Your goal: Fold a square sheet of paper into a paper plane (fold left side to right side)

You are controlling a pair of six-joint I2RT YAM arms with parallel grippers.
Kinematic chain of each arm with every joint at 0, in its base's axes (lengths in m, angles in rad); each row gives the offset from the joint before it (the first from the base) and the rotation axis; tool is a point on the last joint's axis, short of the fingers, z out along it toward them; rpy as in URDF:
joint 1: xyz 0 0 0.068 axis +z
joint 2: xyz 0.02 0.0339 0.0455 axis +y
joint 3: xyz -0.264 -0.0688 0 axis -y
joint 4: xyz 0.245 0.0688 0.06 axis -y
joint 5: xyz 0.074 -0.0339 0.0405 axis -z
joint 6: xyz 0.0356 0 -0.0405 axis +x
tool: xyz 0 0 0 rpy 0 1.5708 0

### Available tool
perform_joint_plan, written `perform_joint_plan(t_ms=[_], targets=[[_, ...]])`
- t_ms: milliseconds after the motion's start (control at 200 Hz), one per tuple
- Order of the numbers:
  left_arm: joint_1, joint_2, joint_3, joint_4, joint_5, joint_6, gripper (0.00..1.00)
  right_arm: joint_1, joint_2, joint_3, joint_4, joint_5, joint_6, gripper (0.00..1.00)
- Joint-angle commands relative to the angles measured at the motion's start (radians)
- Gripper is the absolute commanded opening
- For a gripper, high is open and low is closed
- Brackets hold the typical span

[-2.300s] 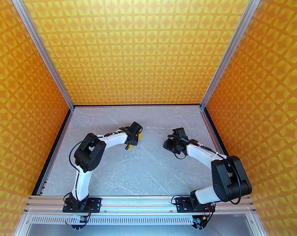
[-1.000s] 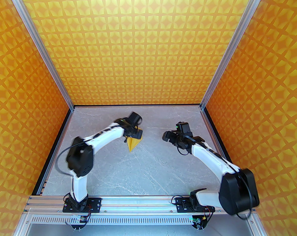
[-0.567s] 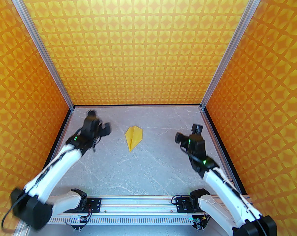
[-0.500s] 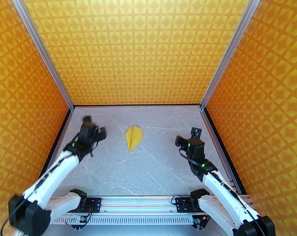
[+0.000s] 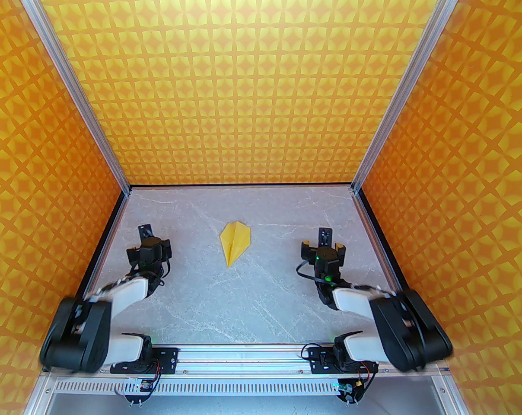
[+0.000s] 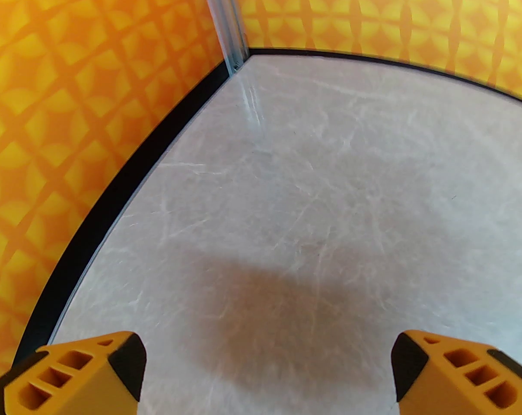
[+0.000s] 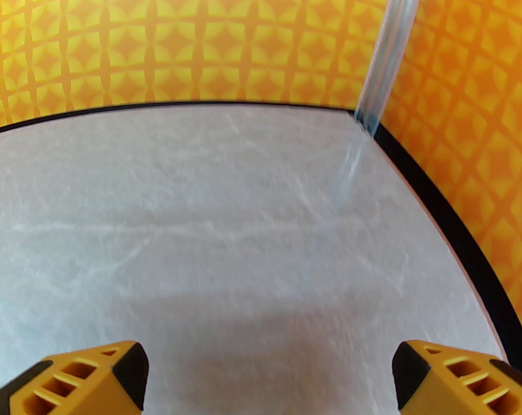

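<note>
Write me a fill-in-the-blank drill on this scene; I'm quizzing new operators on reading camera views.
The paper plane is coloured ___.
Its sharp point faces ___ the arm bases.
It lies ___ the left gripper and the right gripper.
Both grippers stand ___.
Missing words: yellow; toward; between; open.
</note>
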Motion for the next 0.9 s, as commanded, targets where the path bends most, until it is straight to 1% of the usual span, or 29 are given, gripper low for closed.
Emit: perform_joint_plan(t_ms=[0,15,45,95,120,135,160,195,230,265,280,330,370,390,425,460,530,600,895], targets=[[0.028,0.095,0.039,0.246,0.054,0.102,0.99,-0.018,0.001,0.03,0.096,-0.005,-0.026,0.99],[0.029,0.087,0.043,0.221,0.063,0.09,0.99,-0.022,0.001,0.028,0.095,-0.017,-0.023,0.98],[0.043,0.074,0.053,0.167,0.097,0.07,0.99,-0.028,0.013,0.012,0.147,-0.042,-0.032,0.99],[0.06,0.062,0.014,0.239,0.143,0.07,0.99,-0.037,0.026,-0.019,0.217,-0.083,-0.035,0.98],[0.075,0.048,-0.012,0.254,0.184,0.063,0.99,-0.045,0.03,-0.036,0.229,-0.108,-0.026,0.99],[0.085,0.045,-0.031,0.292,0.214,0.062,0.99,-0.049,0.041,-0.044,0.243,-0.12,-0.021,0.99],[0.099,0.042,-0.059,0.343,0.259,0.063,0.99,-0.05,0.067,-0.054,0.296,-0.123,-0.03,0.99],[0.112,0.037,-0.071,0.348,0.314,0.059,0.99,-0.05,0.099,-0.062,0.365,-0.121,-0.042,0.98],[0.123,0.057,-0.086,0.387,0.353,0.059,0.99,-0.05,0.102,-0.058,0.366,-0.118,-0.045,0.99],[0.125,0.097,-0.12,0.506,0.358,0.069,0.99,-0.05,0.085,-0.045,0.31,-0.113,-0.034,0.99],[0.125,0.1,-0.126,0.526,0.358,0.07,0.99,-0.05,0.081,-0.04,0.289,-0.11,-0.029,0.98],[0.125,0.072,-0.107,0.435,0.357,0.055,0.99,-0.051,0.094,-0.007,0.257,-0.084,-0.029,0.99],[0.125,0.092,-0.118,0.493,0.357,0.065,0.99,-0.053,0.086,0.018,0.199,-0.077,-0.018,0.99],[0.125,0.09,-0.117,0.492,0.356,0.064,0.99,-0.055,0.079,0.018,0.186,-0.08,-0.012,0.99],[0.125,0.079,-0.112,0.457,0.356,0.059,0.99,-0.054,0.084,0.007,0.214,-0.078,-0.018,0.99],[0.125,0.085,-0.114,0.474,0.354,0.062,0.99,-0.054,0.091,0.001,0.243,-0.081,-0.024,0.99],[0.124,0.081,-0.112,0.46,0.351,0.062,0.99,-0.054,0.084,0.016,0.197,-0.085,-0.017,0.98],[0.124,0.085,-0.114,0.475,0.351,0.065,0.99,-0.055,0.087,0.007,0.222,-0.086,-0.023,0.99],[0.124,0.086,-0.114,0.476,0.351,0.065,0.99,-0.059,0.086,0.017,0.198,-0.095,-0.016,0.99]])
